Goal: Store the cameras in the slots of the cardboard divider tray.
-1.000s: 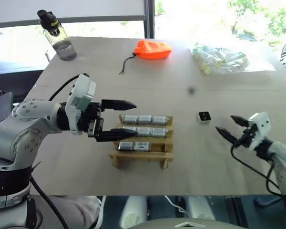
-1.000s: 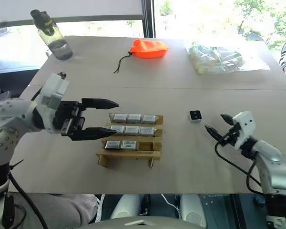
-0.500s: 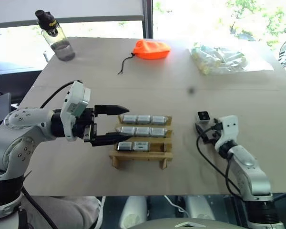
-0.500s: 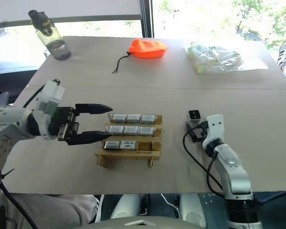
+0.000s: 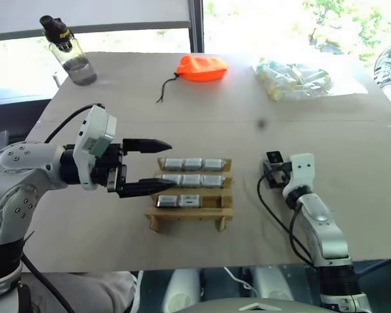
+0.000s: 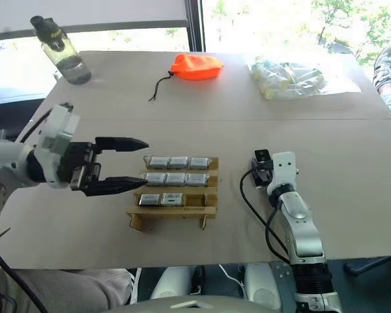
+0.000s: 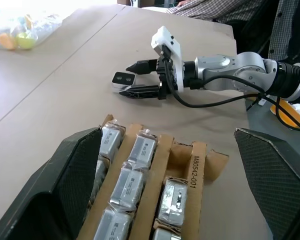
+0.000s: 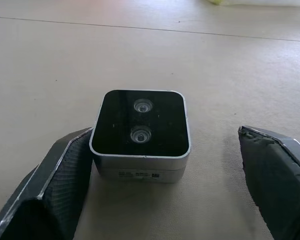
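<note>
Tray (image 5: 190, 218) nearest the table's (image 5: 117, 241) front edge, a stepped cardboard rack with three rows of three slots. Back and middle rows full, each camera lying flat with its long side running across the table. Front row holds two; its right-hand slot (image 5: 215, 201) is bare.

Left gripper (image 5: 155, 165) hangs just left of the tray, above the tabletop. Forearm comes in from the left, elbow bent, fingers pointing right toward the rack. Jaws spread wide, one finger above the other, nothing between them. Lower fingertip sits over the left end of the tray's middle row; whether it touches, cannot tell.

Loose camera (image 8: 140, 131) on the table to the right of the tray, well apart from it, black lens face up. In the right wrist view two lenses stacked on that face, label strip on the side toward the wrist.

Right gripper (image 7: 134, 79) low at the table, arm reaching straight away from the robot's body, wrist level. Fingers lie to either side of the loose camera. One finger (image 8: 60, 172) touches or nearly touches its side; the other (image 8: 277, 172) stands clear with a gap. Jaws parted, not clamped.

Far side: bottle (image 5: 68, 53) far left, orange pouch (image 5: 202, 67) centre, clear bag (image 5: 293, 77) to the right.
</note>
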`<action>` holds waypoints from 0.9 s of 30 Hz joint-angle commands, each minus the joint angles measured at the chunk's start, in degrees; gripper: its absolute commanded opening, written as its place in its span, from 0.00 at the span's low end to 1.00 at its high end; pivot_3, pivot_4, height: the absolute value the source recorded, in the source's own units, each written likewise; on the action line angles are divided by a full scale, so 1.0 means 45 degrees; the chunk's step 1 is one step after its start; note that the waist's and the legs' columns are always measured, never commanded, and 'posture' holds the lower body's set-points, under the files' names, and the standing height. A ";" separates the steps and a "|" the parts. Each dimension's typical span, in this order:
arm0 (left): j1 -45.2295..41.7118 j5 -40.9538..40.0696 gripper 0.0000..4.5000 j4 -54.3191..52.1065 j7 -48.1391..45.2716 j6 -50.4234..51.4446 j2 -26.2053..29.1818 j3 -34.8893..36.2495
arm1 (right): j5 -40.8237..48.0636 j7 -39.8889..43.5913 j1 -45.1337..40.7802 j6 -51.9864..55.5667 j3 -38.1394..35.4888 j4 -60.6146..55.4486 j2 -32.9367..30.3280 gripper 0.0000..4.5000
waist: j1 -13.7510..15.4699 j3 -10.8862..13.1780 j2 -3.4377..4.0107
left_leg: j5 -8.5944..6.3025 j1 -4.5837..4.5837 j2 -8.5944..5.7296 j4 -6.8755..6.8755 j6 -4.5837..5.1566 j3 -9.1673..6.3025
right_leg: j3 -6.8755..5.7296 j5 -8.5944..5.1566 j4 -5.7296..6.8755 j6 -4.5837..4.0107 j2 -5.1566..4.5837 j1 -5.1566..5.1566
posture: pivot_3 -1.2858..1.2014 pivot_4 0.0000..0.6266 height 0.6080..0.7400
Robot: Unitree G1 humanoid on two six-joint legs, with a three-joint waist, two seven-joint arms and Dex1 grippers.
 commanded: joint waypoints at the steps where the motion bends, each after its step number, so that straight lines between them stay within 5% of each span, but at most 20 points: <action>1: -0.0442 0.0633 1.00 0.0209 0.0459 -0.0618 0.0031 -0.0081 | -0.0102 -0.0056 -0.0112 -0.0261 0.0054 0.0023 0.0107 0.70 | -0.0002 0.0000 0.0000 | 0.0001 0.0001 0.0000 0.0000 -0.0001 0.0000 | 0.0001 0.0000 0.0002 0.0000 0.0001 0.0001 | 0.52 0.24 0.89; 4: -0.0622 0.1185 1.00 0.0423 0.0849 -0.0920 -0.0053 -0.0322 | -0.0071 -0.0010 -0.0114 -0.0278 0.0033 0.0091 0.0099 0.42 | 0.0000 -0.0001 -0.0001 | 0.0003 0.0003 -0.0001 0.0000 -0.0004 0.0000 | 0.0001 0.0000 0.0006 0.0000 0.0001 0.0001 | 0.52 0.24 0.89; 11: -0.0563 0.1232 1.00 0.0388 0.0925 -0.1132 -0.0194 -0.0446 | 0.0311 0.1034 0.0030 -0.0291 0.0242 -0.0380 -0.0307 0.42 | -0.0008 -0.0001 -0.0003 | 0.0002 0.0002 0.0001 0.0000 -0.0004 0.0004 | 0.0007 0.0001 0.0005 0.0000 0.0001 -0.0001 | 0.52 0.24 0.89; 20: -0.1715 0.0888 1.00 0.0064 0.1358 0.0372 -0.0558 -0.2443 | 0.0009 0.7641 -0.0320 -0.4380 0.1571 -0.1514 -0.5888 0.42 | 0.0075 0.0012 0.0010 | -0.0002 -0.0020 -0.0011 -0.0003 0.0005 -0.0003 | -0.0002 0.0000 -0.0022 0.0003 -0.0002 -0.0005 | 0.52 0.24 0.89; 27: -0.3639 0.1278 1.00 0.1205 0.0910 0.0633 -0.1725 -0.4396 | -0.0297 1.0225 -0.3004 -0.7748 0.2169 -0.0176 -0.7540 0.42 | 0.0028 0.0012 -0.0004 | 0.0001 -0.0006 -0.0007 0.0000 0.0003 -0.0002 | 0.0001 0.0001 -0.0009 0.0002 0.0044 -0.0004 | 0.52 0.24 0.89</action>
